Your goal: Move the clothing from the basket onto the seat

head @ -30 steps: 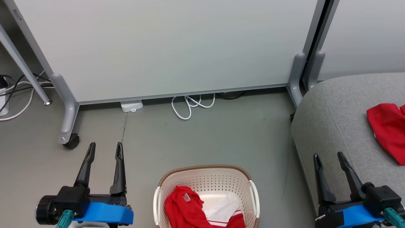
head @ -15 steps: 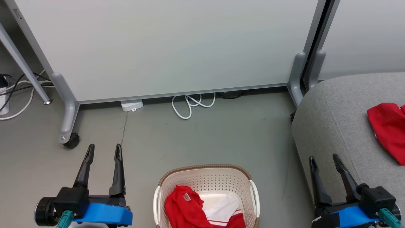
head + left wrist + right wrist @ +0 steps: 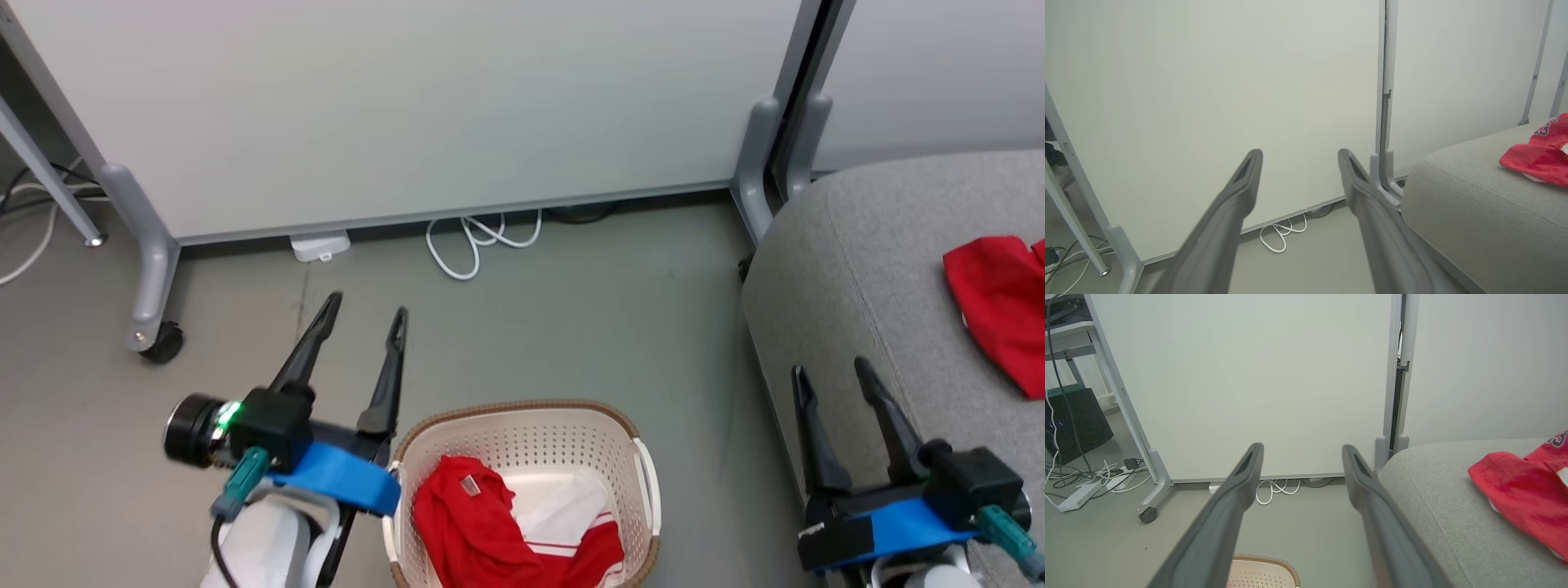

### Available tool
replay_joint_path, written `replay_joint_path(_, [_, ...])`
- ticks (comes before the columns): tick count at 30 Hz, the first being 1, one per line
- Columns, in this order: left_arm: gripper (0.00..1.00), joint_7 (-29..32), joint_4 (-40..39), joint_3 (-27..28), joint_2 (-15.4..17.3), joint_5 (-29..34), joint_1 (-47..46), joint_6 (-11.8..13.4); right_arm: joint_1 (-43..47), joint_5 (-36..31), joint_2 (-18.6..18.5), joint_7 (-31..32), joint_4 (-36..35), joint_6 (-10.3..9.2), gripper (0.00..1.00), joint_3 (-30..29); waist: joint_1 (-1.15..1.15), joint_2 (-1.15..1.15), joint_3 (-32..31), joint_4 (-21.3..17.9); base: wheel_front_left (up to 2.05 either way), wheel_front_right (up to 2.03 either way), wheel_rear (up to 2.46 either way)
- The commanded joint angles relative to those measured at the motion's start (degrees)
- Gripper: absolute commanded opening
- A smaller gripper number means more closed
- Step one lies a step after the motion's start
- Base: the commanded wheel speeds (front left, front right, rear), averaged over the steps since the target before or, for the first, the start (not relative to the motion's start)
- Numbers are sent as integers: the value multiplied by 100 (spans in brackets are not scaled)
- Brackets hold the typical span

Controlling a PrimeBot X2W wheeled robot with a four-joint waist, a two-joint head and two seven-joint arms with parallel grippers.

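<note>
Nearest the robot, red clothing (image 3: pixel 465 531) lay heaped in the basket (image 3: pixel 522 408). Beside its rim the left gripper (image 3: pixel 365 306) hovered, fingers apart and empty, seemingly poised to reach in. The right gripper (image 3: pixel 829 368), likewise spread, hung by the seat (image 3: pixel 857 269), where one red garment (image 3: pixel 992 294) lay.

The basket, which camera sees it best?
The head view. It looks down into the basket, showing most of its rim, holey walls and the red clothing inside. The right wrist view catches just a slice of the brown rim at its bottom edge. The left wrist view faces the white panel and the seat.
</note>
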Motion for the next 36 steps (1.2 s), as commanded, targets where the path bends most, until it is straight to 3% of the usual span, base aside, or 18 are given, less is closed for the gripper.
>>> replay_joint_path(1, [100,-15,122,-161,81,-48,-240,-12,-156,-50,-45,-22,-48,0,100,0,0,0,206,-117,0,0,0])
replay_joint_path(15, [100,-15,2022,-2456,679,-626,-2279,-11,-1328,-99,-109,-22,-399,0,100,118,0,0,1741,-790,0,0,0])
replay_joint_path(24, [100,2,3333,-4251,819,-1142,-3289,-11,-1818,-116,-49,-22,-564,0,100,235,0,0,2629,-1094,0,0,0])
replay_joint_path(31, [100,330,4052,-5656,884,-1593,-3974,-10,-2126,-107,2,-22,-694,0,100,325,0,0,3289,-1312,0,0,0])
replay_joint_path(36, [100,796,4265,-6054,963,-1628,-4257,-10,-2311,-73,23,-23,-781,0,100,373,0,0,3703,-1457,0,0,0])
